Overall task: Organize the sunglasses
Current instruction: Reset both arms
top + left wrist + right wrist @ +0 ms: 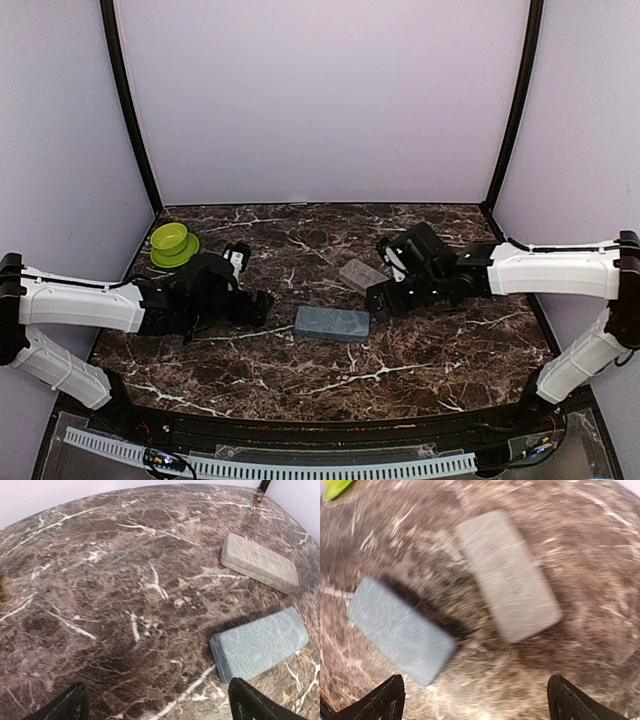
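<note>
Hands empty: my left hand (157,704) and right hand (479,699) both spread wide. Slate-blue textured rectangular case (260,642) nearest, beige-grey textured rectangular case (260,562) beyond, both shut on the dark marbled table (100,580). No sunglasses in view; maybe inside. Expect them light, fragile, with slick lenses. Grip at the frame bridge.

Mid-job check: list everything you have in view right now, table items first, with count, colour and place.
blue-grey case: 1, blue-grey, shut, centre of the table
grey case: 1, pale grey, shut, just beyond the blue-grey case, toward the right arm
bowl: 1, lime green, far left of the table
table: 1, dark brown marble with white veins
sunglasses: none visible
left gripper: 1, black, open, empty, left of the blue-grey case
right gripper: 1, black, open, empty, by the grey case
</note>
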